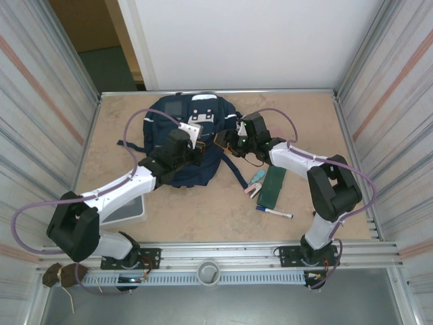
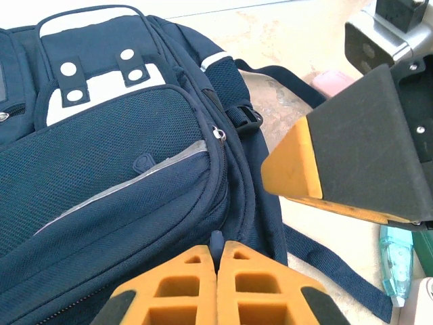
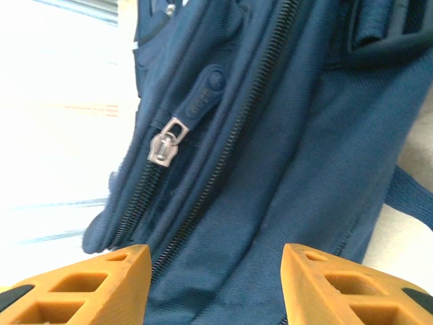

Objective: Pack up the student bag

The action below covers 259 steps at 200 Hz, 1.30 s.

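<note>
Bag [image 1: 193,139] lies on table [image 1: 203,210], about midway between the left and right edges, behind the middle, top toward the far edge. Left gripper [image 2: 217,269] grips the bag around its middle. Right gripper [image 3: 215,277] is at the bag's right side, with a zip slider [image 3: 166,145] just beyond its left finger. A strap [image 1: 238,177] trails off the bag's right side. Right of the strap lies the tape [image 1: 257,179], and the book [image 1: 274,187] is just beside it on the right. Pen [image 1: 275,213] lies before the book, toward the near edge. Box [image 1: 132,211] sits by the near edge, left of the middle, partly under the left arm.
</note>
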Each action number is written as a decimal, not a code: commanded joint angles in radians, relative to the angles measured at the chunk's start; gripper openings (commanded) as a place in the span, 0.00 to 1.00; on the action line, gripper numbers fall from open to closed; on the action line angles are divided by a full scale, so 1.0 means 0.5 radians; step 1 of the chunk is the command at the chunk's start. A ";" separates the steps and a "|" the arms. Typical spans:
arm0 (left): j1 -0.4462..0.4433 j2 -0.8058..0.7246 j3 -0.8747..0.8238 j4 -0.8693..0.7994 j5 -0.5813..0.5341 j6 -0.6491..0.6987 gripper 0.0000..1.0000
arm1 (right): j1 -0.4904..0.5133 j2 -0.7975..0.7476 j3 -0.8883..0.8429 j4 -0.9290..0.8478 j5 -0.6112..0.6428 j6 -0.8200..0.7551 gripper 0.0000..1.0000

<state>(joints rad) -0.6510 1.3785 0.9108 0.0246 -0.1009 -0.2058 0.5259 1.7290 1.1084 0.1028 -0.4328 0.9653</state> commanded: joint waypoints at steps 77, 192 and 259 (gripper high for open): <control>-0.039 -0.010 0.039 0.097 -0.001 0.046 0.00 | 0.077 0.240 0.236 0.096 -0.014 0.041 0.51; 0.516 -0.412 -0.370 -0.018 -0.092 0.027 0.00 | -0.235 0.246 0.380 -0.296 -0.225 -0.363 0.00; 0.350 -0.484 -0.256 0.119 0.225 -0.090 0.00 | -0.284 0.283 0.660 -0.667 -0.225 -0.528 0.31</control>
<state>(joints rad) -0.4221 1.1755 0.7273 0.0109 -0.0479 -0.2119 0.4149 1.9182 1.4239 -0.1417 -0.5743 0.7780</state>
